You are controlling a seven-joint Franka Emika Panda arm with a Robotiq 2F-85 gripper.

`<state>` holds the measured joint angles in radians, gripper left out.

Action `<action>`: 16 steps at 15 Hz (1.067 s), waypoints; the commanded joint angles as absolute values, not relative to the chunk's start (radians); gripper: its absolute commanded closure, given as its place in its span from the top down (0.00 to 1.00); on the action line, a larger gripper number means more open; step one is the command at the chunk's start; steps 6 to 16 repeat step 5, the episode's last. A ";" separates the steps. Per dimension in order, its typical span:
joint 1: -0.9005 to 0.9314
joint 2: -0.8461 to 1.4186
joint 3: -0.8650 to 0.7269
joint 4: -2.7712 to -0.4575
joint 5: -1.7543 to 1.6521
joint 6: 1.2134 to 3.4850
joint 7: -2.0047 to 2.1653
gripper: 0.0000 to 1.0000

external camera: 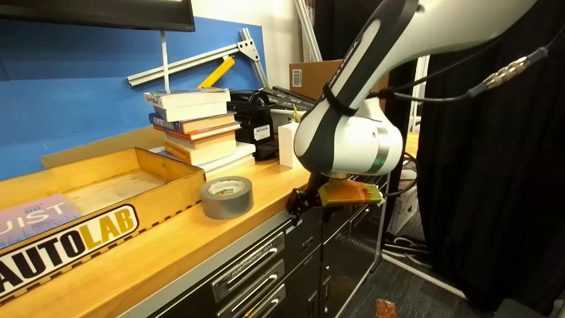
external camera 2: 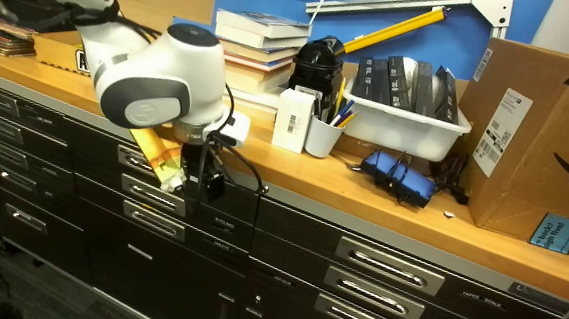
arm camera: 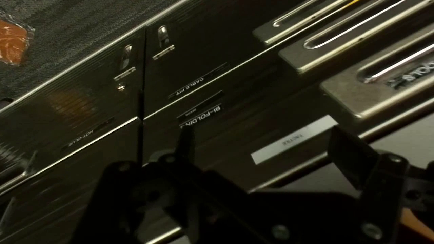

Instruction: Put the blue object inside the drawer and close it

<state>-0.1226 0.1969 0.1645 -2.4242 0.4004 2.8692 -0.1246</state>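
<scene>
Before glossy metal drawers [arm camera: 284, 89] — angular gripper [arm camera: 261, 132], spread.

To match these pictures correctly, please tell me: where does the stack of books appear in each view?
In an exterior view: the stack of books, left of centre, behind the grey duct tape roll.
In an exterior view: the stack of books, upper half, slightly left of centre.
Wrist view: not in it.
Shared landmark: the yellow-marked silvery drawer handle.

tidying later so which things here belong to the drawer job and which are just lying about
Job: gripper; top drawer near it, probably; blue object (not visible).
Lying about: tape roll, book stack, wooden tray, cable-wrapped blue case, cardboard box.
</scene>
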 commanded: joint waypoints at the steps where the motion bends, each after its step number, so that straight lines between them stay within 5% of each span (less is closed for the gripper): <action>1: -0.166 -0.010 0.203 -2.472 0.583 2.593 -0.307 1.00; 4: -0.101 -0.080 0.106 -2.417 0.569 2.312 -0.300 1.00; 16: -0.079 -0.023 0.096 -2.426 0.553 2.422 -0.280 1.00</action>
